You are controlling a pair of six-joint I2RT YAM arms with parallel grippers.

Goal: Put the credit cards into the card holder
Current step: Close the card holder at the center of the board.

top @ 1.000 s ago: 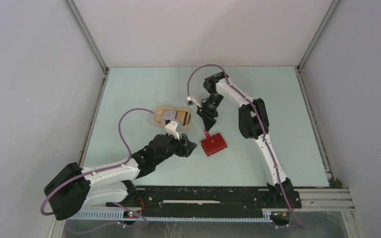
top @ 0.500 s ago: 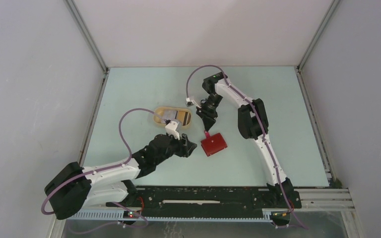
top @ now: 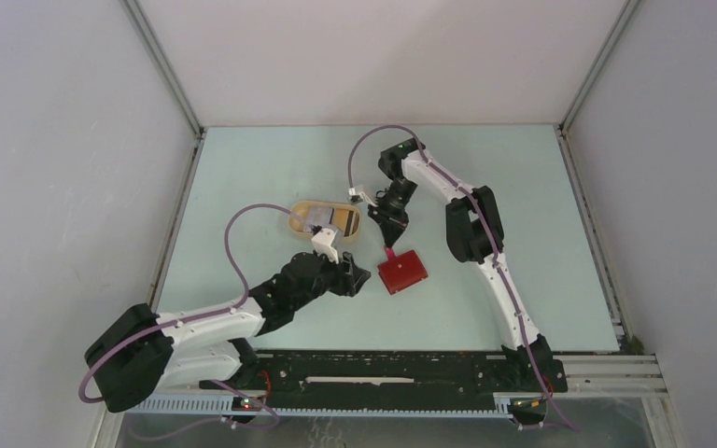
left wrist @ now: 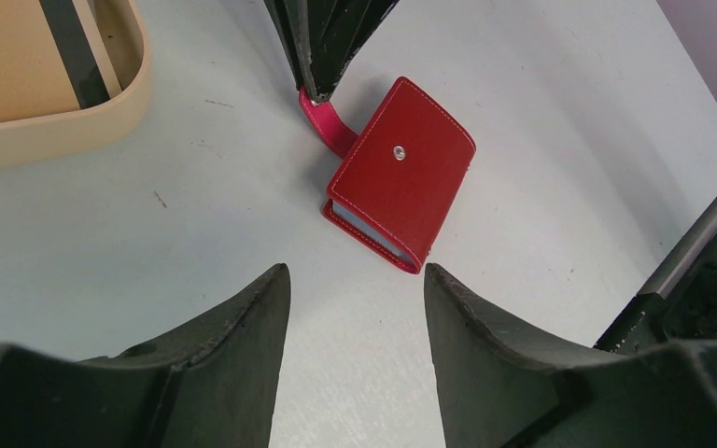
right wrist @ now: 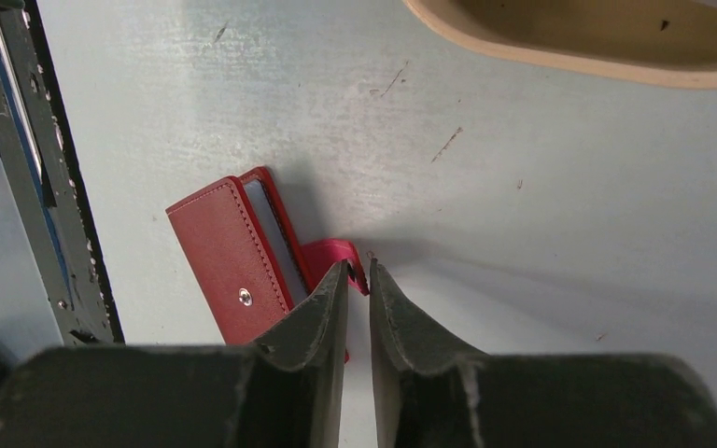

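The red card holder (top: 403, 271) lies closed on the table, with its snap side up in the left wrist view (left wrist: 401, 173). My right gripper (top: 390, 245) points down at its far-left corner and is closing on the holder's red strap tab (right wrist: 336, 252). The tab also shows in the left wrist view (left wrist: 329, 121). My left gripper (top: 362, 277) is open and empty, just left of the holder and apart from it. The credit cards (top: 334, 221) lie in a tan dish (top: 301, 213). A tan card with a dark stripe (left wrist: 9, 56) shows there.
The tan oval dish's rim (left wrist: 56, 131) is left of the holder, and it also shows in the right wrist view (right wrist: 569, 37). A black rail (top: 383, 369) runs along the near table edge. Grey walls enclose the table on three sides.
The right arm's upper links have shifted very slightly left. The card holder, the cards and the left arm have not visibly moved.
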